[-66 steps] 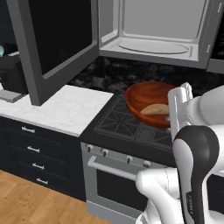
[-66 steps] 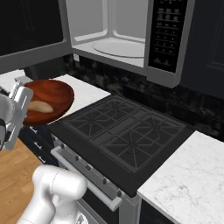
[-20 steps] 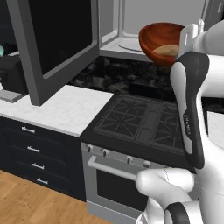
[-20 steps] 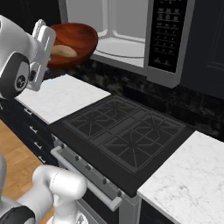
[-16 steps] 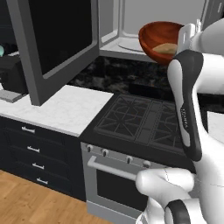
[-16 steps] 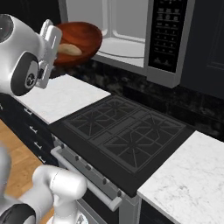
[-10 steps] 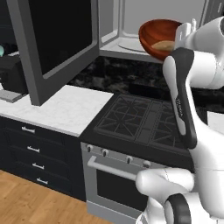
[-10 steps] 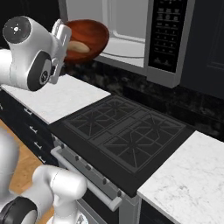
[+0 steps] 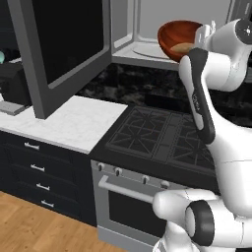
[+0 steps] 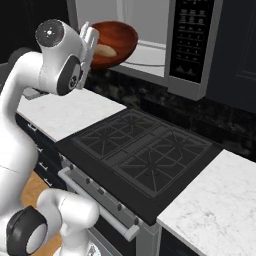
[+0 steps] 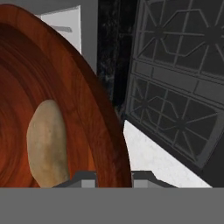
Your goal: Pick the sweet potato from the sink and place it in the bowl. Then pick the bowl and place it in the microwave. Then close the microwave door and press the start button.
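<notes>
Hand view, lower left: the sweet potato (image 11: 47,144) is seen lying inside the bowl (image 11: 74,87), its long axis running roughly along the bowl's wall, just beside the rim on the gripper's side. That rim is pinched between the two fingertips at the bottom edge of the frame, so the gripper (image 11: 113,177) is partly closed on the bowl's edge. In the left base view the bowl (image 9: 178,38) is held tilted at the upper right of the frame, level with the mouth of the microwave (image 9: 147,27), with the potato (image 9: 183,47) resting low in it near the gripper (image 9: 203,35). In the right base view the bowl (image 10: 114,43) is seen at the upper left, in front of the microwave (image 10: 150,35) opening and above the stove (image 10: 142,152); the turntable lies beyond the bowl, away from the gripper (image 10: 91,42). The bowl is judged to be not yet over the turntable, so the coming move would be a carry forward and slightly down into the cavity. The door (image 9: 64,44) is swung wide at the upper left of the left base view, well apart from the bowl.
</notes>
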Robot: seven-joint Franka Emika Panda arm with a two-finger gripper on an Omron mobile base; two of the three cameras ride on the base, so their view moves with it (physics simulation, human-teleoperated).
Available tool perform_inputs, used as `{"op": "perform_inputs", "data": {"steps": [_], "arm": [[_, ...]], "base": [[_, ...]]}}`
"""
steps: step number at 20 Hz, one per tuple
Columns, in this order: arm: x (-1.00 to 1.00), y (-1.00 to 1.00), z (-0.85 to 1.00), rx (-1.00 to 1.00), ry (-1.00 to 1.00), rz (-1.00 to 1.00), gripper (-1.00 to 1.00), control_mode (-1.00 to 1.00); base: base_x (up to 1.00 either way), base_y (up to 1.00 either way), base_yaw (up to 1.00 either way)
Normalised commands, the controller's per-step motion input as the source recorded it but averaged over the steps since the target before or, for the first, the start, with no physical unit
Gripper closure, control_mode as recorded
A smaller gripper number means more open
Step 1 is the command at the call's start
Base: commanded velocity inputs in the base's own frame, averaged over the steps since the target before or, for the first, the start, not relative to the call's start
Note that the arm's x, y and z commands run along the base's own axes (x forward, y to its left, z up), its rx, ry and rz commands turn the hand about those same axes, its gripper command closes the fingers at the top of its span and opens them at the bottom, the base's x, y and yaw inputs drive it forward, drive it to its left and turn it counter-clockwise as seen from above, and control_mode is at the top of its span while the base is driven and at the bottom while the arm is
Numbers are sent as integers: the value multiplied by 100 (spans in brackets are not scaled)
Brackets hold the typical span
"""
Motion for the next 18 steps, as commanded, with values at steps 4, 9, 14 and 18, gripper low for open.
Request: {"op": "perform_inputs", "data": {"steps": [4,9,14,18], "arm": [[38,-32,3,0,0,0,100,-100],[54,-20,0,0,0,0,100,-100],[62,-4,0,0,0,0,100,-100],[61,-3,-6,0,0,0,100,-100]], "base": [[0,0,0],[0,0,0],[0,0,0],[0,0,0]]}}
